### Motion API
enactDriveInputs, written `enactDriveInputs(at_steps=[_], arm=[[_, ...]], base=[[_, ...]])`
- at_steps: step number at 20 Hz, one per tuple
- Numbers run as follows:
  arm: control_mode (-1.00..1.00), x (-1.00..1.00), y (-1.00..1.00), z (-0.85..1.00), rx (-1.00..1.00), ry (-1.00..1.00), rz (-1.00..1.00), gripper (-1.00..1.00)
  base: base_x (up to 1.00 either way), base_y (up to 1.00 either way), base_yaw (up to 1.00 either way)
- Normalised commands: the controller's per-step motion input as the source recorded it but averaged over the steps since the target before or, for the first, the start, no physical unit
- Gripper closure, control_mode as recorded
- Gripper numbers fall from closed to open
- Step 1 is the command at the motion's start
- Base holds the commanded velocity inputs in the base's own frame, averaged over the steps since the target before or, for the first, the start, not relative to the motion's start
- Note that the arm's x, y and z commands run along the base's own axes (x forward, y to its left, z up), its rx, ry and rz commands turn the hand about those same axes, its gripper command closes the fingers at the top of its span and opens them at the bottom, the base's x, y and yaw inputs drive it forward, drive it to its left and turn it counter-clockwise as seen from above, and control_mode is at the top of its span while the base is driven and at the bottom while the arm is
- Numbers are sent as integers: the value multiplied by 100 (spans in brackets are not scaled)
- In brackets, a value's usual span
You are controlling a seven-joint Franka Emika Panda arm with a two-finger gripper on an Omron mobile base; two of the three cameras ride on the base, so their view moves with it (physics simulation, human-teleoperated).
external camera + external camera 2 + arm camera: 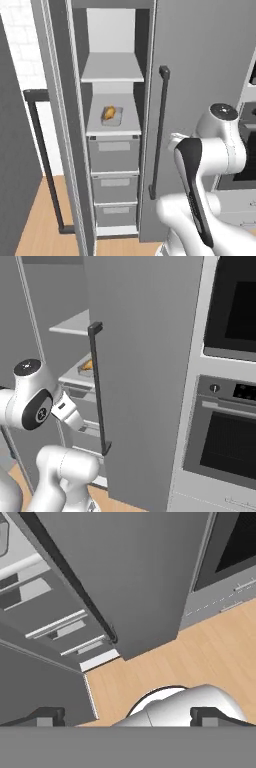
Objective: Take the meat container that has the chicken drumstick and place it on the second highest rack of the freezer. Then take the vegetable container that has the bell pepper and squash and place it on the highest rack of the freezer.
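Left base view: the freezer (112, 125) stands open, its door swung out to the left with a dark handle (44, 160) on it. Inside, the highest rack (113, 68) is bare. On the rack below it sits a grey tray (112, 118) holding the chicken drumstick (108, 113). Three grey drawers (114, 182) stack under that rack. Just right of the opening, a closed grey door carries a long bar handle (159, 132). The white arm (210, 165) rises at lower right, folded in front of that door.

Right base view: the drumstick's tray (86, 367) peeks out on the lower rack, left of the bar handle (98, 388). The arm (35, 401) is at lower left. Two ovens (225, 406) sit to the right.

Hand view: the camera looks down at the wooden floor (200, 657), the freezer drawers (55, 619) and the grey door. The fingers (129, 717) are spread wide apart, holding nothing.
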Motion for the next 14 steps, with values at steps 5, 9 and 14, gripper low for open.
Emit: enactDriveInputs(at_steps=[5, 9, 14], arm=[[100, 0, 0, 0, 0, 0, 0, -100], [100, 0, 0, 0, 0, 0, 0, -100], [100, 0, 0, 0, 0, 0, 0, -100]], base=[[-4, -100, -10], [-11, -100, -10], [0, -100, -5]])
